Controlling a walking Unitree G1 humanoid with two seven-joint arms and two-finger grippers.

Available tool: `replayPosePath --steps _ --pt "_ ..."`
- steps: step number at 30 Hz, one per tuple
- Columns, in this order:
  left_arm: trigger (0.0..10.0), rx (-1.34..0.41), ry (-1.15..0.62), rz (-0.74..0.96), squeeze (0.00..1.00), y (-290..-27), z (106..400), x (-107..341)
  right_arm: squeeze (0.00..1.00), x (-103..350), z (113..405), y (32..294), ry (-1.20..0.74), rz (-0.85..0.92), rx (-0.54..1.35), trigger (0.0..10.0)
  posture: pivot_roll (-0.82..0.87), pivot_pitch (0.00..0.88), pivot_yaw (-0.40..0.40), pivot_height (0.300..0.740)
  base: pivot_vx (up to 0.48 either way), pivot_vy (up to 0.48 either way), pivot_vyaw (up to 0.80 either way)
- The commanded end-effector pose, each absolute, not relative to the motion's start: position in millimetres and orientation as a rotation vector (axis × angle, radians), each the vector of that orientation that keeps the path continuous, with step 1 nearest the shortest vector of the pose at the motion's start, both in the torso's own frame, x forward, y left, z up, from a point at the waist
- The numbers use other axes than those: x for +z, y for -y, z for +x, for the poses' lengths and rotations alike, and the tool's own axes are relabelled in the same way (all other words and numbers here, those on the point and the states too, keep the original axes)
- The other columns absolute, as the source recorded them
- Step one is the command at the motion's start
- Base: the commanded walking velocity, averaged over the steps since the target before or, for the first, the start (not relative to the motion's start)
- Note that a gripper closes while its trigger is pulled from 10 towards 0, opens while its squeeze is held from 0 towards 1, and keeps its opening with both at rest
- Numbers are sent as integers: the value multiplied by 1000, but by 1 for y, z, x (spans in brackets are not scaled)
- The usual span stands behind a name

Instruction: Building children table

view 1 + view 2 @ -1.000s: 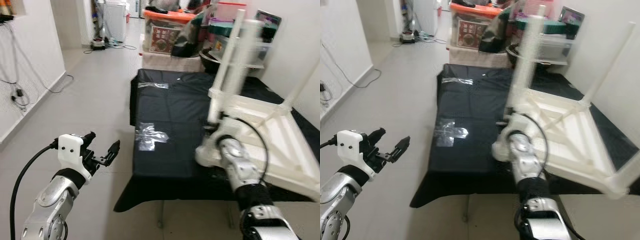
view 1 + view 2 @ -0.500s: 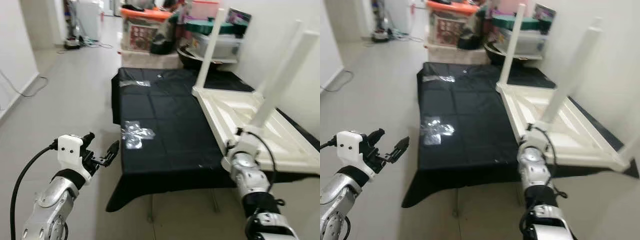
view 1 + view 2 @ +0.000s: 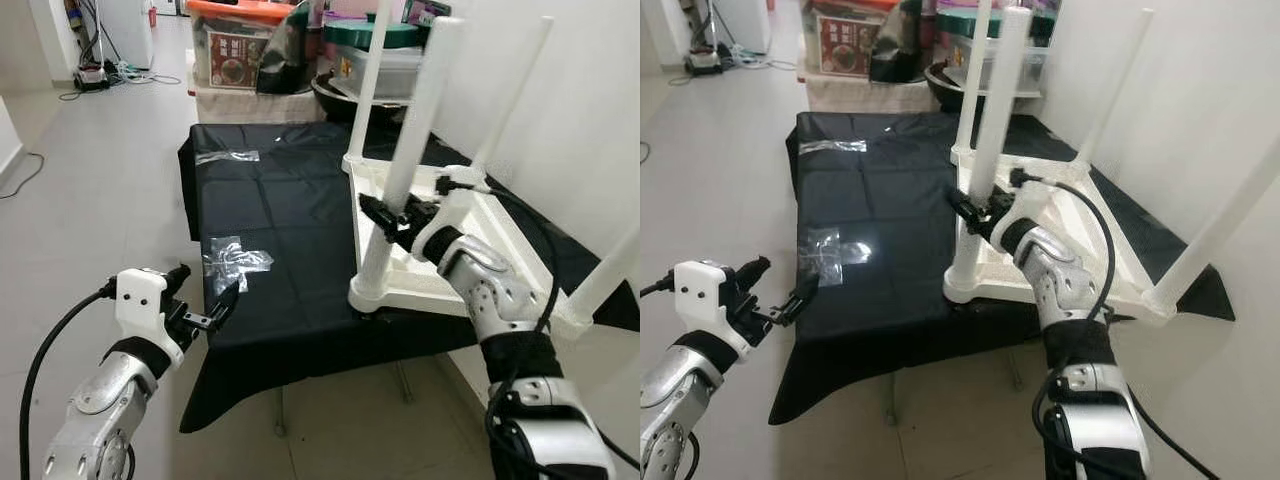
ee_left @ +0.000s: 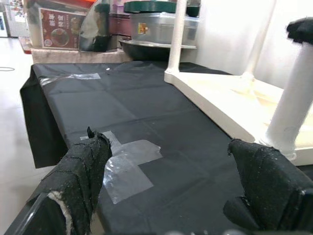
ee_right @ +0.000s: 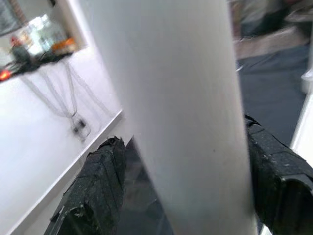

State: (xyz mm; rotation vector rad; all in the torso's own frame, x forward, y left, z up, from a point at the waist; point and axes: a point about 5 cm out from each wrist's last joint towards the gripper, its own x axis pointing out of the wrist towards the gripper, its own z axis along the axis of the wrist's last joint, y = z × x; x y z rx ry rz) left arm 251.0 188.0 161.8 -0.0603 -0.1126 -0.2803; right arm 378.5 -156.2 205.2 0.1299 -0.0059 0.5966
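Your right arm is up, its gripper open around a table leg; your left arm waits low with its fingers spread.

Your right gripper [image 3: 392, 222] is raised in front of you on a bent silver arm, its two black fingers [image 5: 100, 183] set either side of the near white table leg [image 3: 400, 170], one on each flank, a black cable looping over the wrist. Your left gripper [image 3: 205, 305] is held out low at your left, forearm angled forward, fingers [image 4: 80, 171] wide apart and holding nothing.
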Motion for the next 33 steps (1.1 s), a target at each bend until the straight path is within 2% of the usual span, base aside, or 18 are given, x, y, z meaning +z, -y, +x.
replayPosePath --steps 1,8,9,10,11,12,13,16,17,18,22,23,24,27,30,31,32,33 --pt "10000 -292 110 -72 0 -184 252 160 0 197 379 150 -29 109 664 10000 123 0 -127 740 0 0 0" --pt "10000 -291 108 -67 0 -185 251 160 0 187 385 140 -45 34 687 10000 151 0 -138 740 0 0 0" --pt "10000 -290 108 -66 0 -185 251 160 0 189 384 136 -15 47 731 9333 152 0 -137 740 0 0 0" --pt "10000 -290 109 -65 0 -185 251 161 0 191 383 132 12 60 774 5059 153 0 -137 740 0 0 0" --pt "10000 -289 109 -65 0 -186 251 161 0 192 382 130 30 68 803 2627 153 0 -137 740 0 0 0" --pt "10000 -289 109 -65 0 -186 251 161 0 192 382 130 30 68 803 2627 153 0 -137 740 0 0 0" --pt "10000 -289 109 -64 0 -186 251 161 0 191 380 127 41 75 844 0 154 0 -135 740 0 0 0" --pt "10000 -287 108 -62 0 -187 250 161 0 184 380 125 36 86 784 0 151 0 -132 740 0 0 0" --pt "10000 -287 108 -62 0 -187 249 161 0 179 385 129 7 43 646 0 148 0 -131 740 0 0 0" --pt "10000 -287 108 -62 0 -187 249 161 0 179 385 129 7 43 646 0 148 0 -131 740 0 0 0" --pt "10000 -281 108 -60 0 -188 248 162 0 145 391 190 -237 -87 -205 0 142 0 -126 740 0 0 0" --pt "10000 -281 108 -60 0 -188 248 162 0 145 391 190 -237 -87 -205 0 142 0 -126 740 0 0 0" --pt "10000 -281 109 -59 0 -187 248 162 0 133 383 206 -296 -99 -330 0 136 0 -122 740 0 0 0" --pt "10000 -282 108 -58 0 -187 247 162 0 112 365 224 -349 -147 -469 0 137 0 -122 740 0 0 0" --pt "10000 -283 108 -57 0 -187 247 163 0 107 358 221 -362 -166 -474 0 129 0 -117 740 0 0 0" --pt "10000 -283 107 -57 0 -187 246 163 0 105 355 209 -372 -171 -429 3020 123 0 -114 740 0 0 0" --pt "10000 -284 107 -58 0 -187 247 163 0 108 358 194 -364 -148 -342 10000 122 0 -114 740 0 0 0" --pt "10000 -284 107 -58 0 -187 247 163 0 108 358 194 -364 -148 -342 10000 122 0 -114 740 0 0 0"
